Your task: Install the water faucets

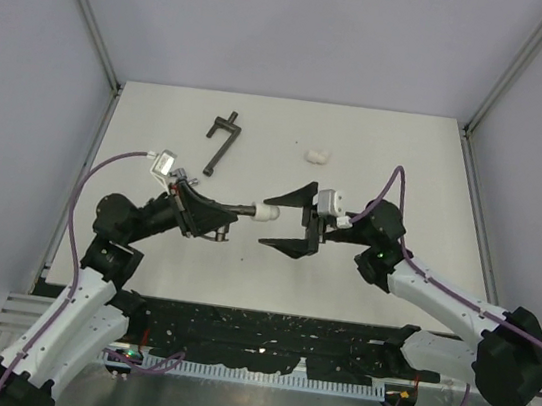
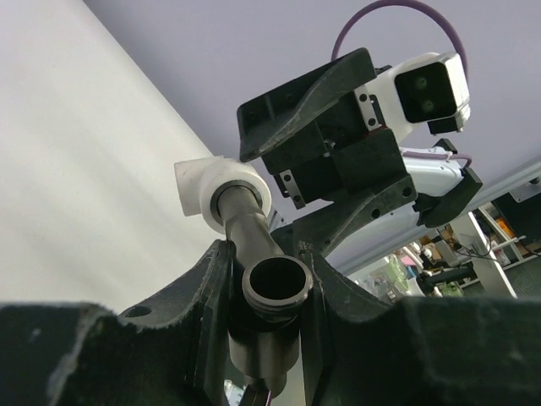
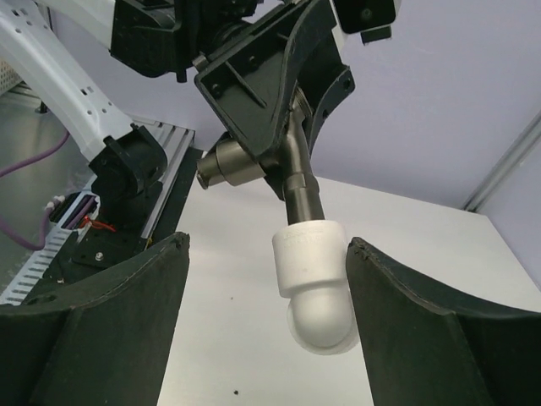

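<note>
My left gripper point(image 1: 221, 214) is shut on the dull dark grey-bronze faucet point(image 1: 246, 210) and holds it level above the table, stem pointing right. A white plastic elbow fitting point(image 1: 270, 212) sits on the stem's tip. In the left wrist view the faucet point(image 2: 264, 283) is clamped between the jaws, with the elbow point(image 2: 221, 193) beyond it. My right gripper point(image 1: 287, 217) is open, its fingers on either side of the elbow without closing on it. In the right wrist view the elbow point(image 3: 314, 283) hangs between the spread fingers point(image 3: 127, 321), nearer the right one. The shiny silver faucet lies on the table at the left, partly hidden behind my left gripper.
A second white elbow fitting point(image 1: 316, 155) lies on the table at the back. A long dark T-handled bar point(image 1: 221, 143) lies at the back left. A black rail with cables point(image 1: 263, 333) runs along the near edge. Grey walls enclose the table.
</note>
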Available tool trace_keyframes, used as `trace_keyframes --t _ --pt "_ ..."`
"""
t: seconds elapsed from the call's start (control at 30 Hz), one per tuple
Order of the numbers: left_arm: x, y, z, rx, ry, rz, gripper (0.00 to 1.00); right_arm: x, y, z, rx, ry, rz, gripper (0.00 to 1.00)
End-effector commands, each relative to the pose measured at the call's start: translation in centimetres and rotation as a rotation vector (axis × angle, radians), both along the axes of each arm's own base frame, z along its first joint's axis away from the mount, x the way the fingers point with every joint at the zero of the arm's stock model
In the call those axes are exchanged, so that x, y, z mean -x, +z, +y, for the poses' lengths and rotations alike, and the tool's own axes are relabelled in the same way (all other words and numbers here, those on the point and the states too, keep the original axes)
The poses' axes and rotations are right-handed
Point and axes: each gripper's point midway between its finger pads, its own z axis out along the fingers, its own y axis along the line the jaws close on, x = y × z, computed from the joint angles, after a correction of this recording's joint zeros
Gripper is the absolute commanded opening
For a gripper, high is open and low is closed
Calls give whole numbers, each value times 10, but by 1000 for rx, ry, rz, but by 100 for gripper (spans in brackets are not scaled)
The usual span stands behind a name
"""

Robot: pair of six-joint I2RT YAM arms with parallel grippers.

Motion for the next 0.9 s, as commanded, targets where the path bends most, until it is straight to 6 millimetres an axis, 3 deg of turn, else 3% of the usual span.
trace_keyframes --t 0.0,0.2,0.33,0.47,0.53,0.57,0.73,0.87 --pt "18 53 1 99 -51 -136 0 -3 16 8 -38 3 -82 78" --pt "24 59 0 104 -91 -146 0 -8 18 12 -60 -1 -44 73" --pt "26 63 0 86 -90 -196 0 0 23 13 -101 49 32 62" --pt "22 59 1 -10 -55 -329 0 12 34 13 -140 144 242 35" --pt "18 55 4 -110 -12 -502 0 14 43 14 -162 185 373 11" --pt "15 51 6 -168 16 -602 0 11 42 16 -162 192 417 6" --pt "-3 30 22 -435 167 -1078 0 2 51 22 -183 230 754 5" --pt "-10 15 29 -571 214 -1308 0 -13 29 35 -72 174 1002 8"
